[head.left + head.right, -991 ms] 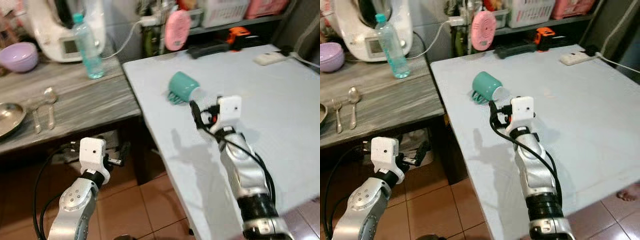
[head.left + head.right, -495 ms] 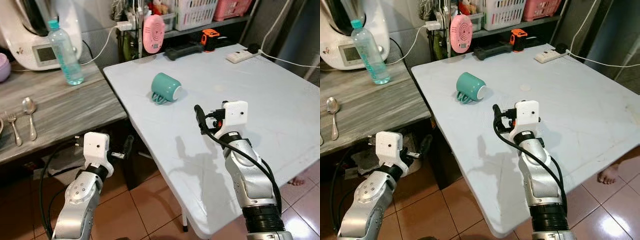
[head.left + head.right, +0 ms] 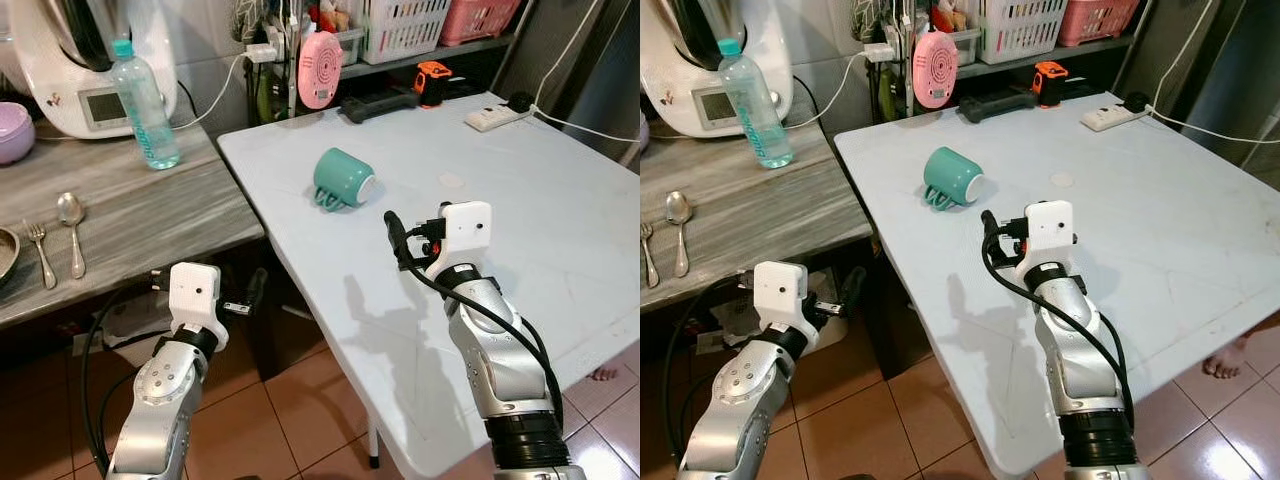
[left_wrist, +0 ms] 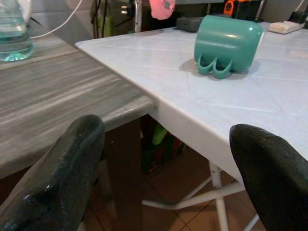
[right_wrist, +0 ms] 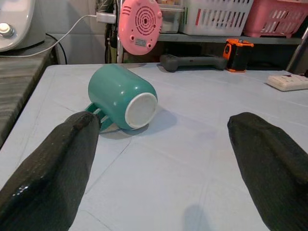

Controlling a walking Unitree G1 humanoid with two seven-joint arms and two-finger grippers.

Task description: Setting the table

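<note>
At the far left of the head view a purple bowl (image 3: 14, 131) sits on the grey wooden counter (image 3: 140, 215), and lower down a fork (image 3: 40, 252) and a spoon (image 3: 71, 217) lie side by side near the counter's front edge, beside the rim of a metal dish (image 3: 6, 253) at the frame's left border. In the upper left stands a white kitchen machine (image 3: 75, 60) with a small display, and just in front of it a clear water bottle (image 3: 146, 105) with a teal cap; its label is too small to read. Lower left, the left gripper (image 3: 252, 296) hangs below the counter's edge over the tiled floor, its two black fingers (image 4: 62, 178) spread wide with nothing between them. In the upper middle a round pink appliance (image 3: 320, 69) with a grille of holes hangs at the back of the white table (image 3: 560, 200); its small label is unreadable. The teal mug (image 3: 342, 178) lies on its side on the white table, left of centre, handle against the tabletop and base turned toward the robot. To the right and nearer, the right gripper (image 3: 393, 235) hovers over the table a little short of the mug, fingers (image 5: 57, 163) apart and empty. Farther back lie a dark dumbbell (image 3: 380, 103), an orange and black tool (image 3: 433, 80) and a white power strip (image 3: 497, 117); baskets stand on the shelf in the upper right.
</note>
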